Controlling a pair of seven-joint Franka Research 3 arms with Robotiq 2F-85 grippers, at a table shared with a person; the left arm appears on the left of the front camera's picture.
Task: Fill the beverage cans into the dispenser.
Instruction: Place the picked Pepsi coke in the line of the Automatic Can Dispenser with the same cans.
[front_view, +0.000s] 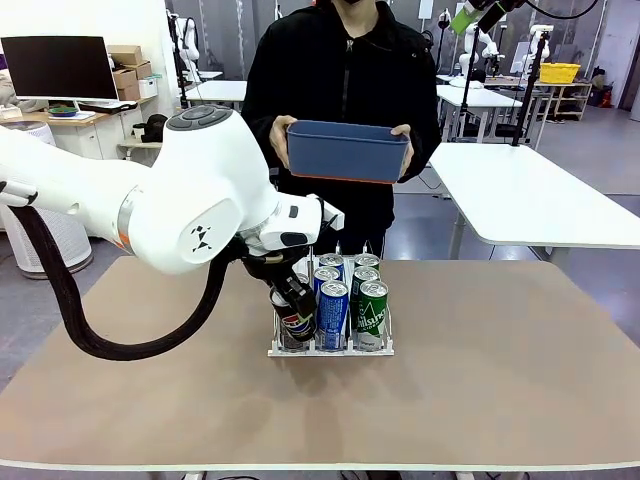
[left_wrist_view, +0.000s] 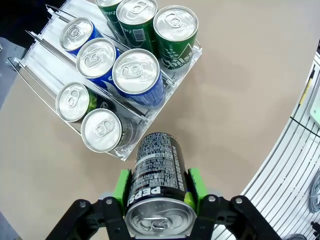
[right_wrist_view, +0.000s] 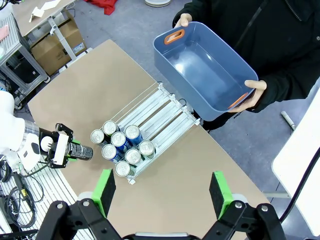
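The left gripper (left_wrist_view: 159, 192) has its jaws pinching a black can (left_wrist_view: 157, 172), lying on its side. Just past those jaws stands the dispenser (left_wrist_view: 35, 65) on the table (left_wrist_view: 240, 115), with eight cans upright in it. The right gripper (right_wrist_view: 162, 192) hangs high above, jaws spread wide with nothing between them.

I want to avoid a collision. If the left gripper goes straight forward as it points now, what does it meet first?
Probably the near corner of the dispenser: the left gripper, shut on a black can, aims at the silver-topped can there, though depth is unclear.

Glossy metal cans (left_wrist_view: 136, 78), matt tabletop (left_wrist_view: 235, 110).
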